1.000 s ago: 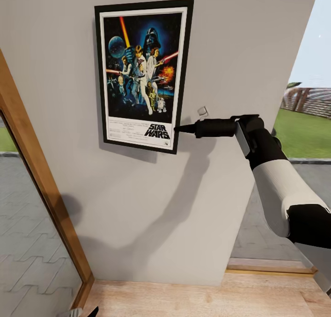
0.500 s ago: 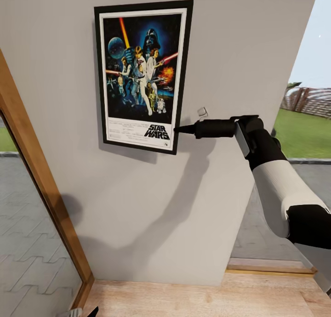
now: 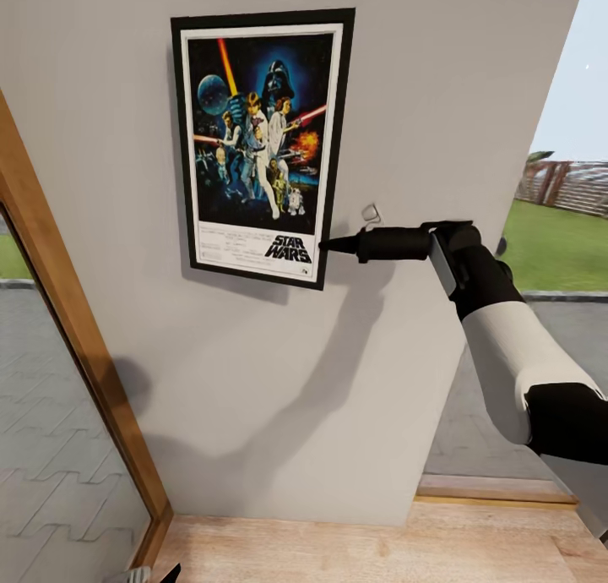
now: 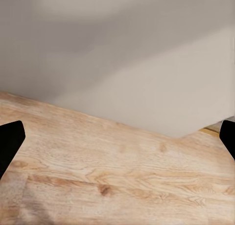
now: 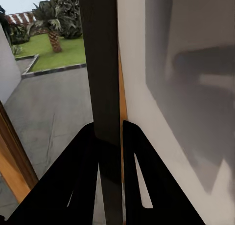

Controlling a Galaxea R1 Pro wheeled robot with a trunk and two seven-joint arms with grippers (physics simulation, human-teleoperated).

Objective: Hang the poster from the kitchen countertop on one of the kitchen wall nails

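The poster [image 3: 257,144], a black-framed Star Wars print, is held a little off the pale grey wall [image 3: 439,84], slightly tilted. My right gripper [image 3: 326,245] reaches in from the right and is shut on the poster's lower right edge. In the right wrist view, the black fingers [image 5: 83,156] of my right gripper [image 5: 108,133] clamp the dark frame edge [image 5: 100,63]. My left gripper [image 4: 117,142] hangs low over the wooden floor [image 4: 117,176], open and holding nothing. Any wall nail is hidden. The kitchen countertop is out of view.
A small pale hook-like shape [image 3: 371,211] shows just above my right gripper. A wooden door frame [image 3: 67,329] runs down the left. Right of the wall, an opening [image 3: 557,220] looks onto grass and paving.
The poster has moved a little down, with my right gripper going down with it. The left arm has not moved.
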